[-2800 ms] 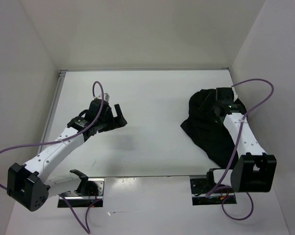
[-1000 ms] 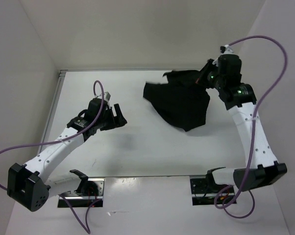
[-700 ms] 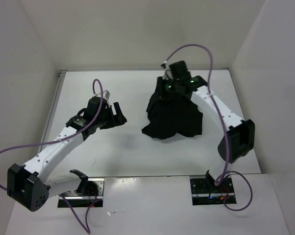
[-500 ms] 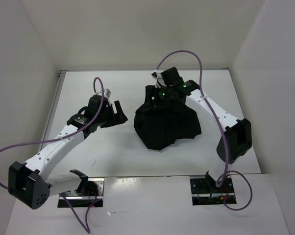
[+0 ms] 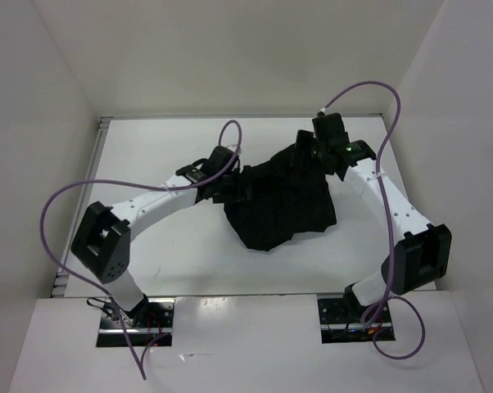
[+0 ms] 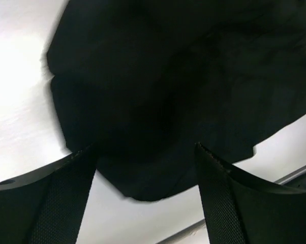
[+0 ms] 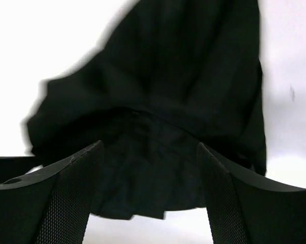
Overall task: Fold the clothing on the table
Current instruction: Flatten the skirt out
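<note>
White walls (image 5: 230,57), table (image 5: 148,147), crumpled clothing (image 5: 283,205) (left arm (image 5: 160,199) overlapping), purple cable (image 5: 365,83)

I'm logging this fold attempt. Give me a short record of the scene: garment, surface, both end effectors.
clothing: black, crumpled in a heap, not folded
table: glossy white, clothing lies near its middle
left end effector: open, at the heap's left edge
right end effector: open, at the heap's far right part
held: nothing visibly gripped

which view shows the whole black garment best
Top external: the clothing shows nearly whole, a crumpled heap on the table. The left wrist view gives a dark, partly blurred patch with several edges; the right wrist view shows closer folds, but cropped.
</note>
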Tool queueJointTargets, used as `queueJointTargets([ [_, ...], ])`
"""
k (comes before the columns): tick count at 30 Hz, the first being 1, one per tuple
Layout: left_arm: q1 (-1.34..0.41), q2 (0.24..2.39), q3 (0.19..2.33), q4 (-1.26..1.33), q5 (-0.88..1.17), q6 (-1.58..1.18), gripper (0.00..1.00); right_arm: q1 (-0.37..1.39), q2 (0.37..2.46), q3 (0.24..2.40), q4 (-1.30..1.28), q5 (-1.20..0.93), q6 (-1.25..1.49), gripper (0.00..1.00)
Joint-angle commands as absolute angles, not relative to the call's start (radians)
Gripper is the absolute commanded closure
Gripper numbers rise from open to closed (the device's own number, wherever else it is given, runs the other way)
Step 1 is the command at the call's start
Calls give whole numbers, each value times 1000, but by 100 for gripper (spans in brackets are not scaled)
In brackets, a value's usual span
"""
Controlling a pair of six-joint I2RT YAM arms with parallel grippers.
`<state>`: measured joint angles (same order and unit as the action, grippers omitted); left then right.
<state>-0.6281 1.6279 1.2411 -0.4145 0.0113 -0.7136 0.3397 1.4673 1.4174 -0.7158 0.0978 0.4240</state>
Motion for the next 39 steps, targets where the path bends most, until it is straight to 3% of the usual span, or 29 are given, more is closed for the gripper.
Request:
queueJointTargets([
  [1,-669,1707,1373,-396,-69,-736,17,319,1473,1335,-704,147,445,21],
  [7,-729,1937,1549,-490,-178,-747,18,299,1421,1256,-675,117,445,21],
  [11,-749,2014,1661,-618,-323,-747,100,290,1402,1247,-675,117,445,21],
  [16,-749,1915,1713,-546,-250,-588,100,279,1446,1229,-666,107,445,21],
  [20,-730,1893,1950,-589,-155,-482,100,270,1509,1229,-644,107,454,22],
  [31,-699,1933,2292,-692,309,-224,100,252,1415,1218,-592,100,474,25],
  [35,-699,1859,2177,-687,339,-212,100,241,1271,1193,-542,109,485,25],
  [36,-699,1800,2052,-669,328,-212,100,241,1249,1180,-532,91,474,25],
  [39,-686,1674,1844,-592,210,-311,88,241,1207,1166,-514,34,465,25],
])
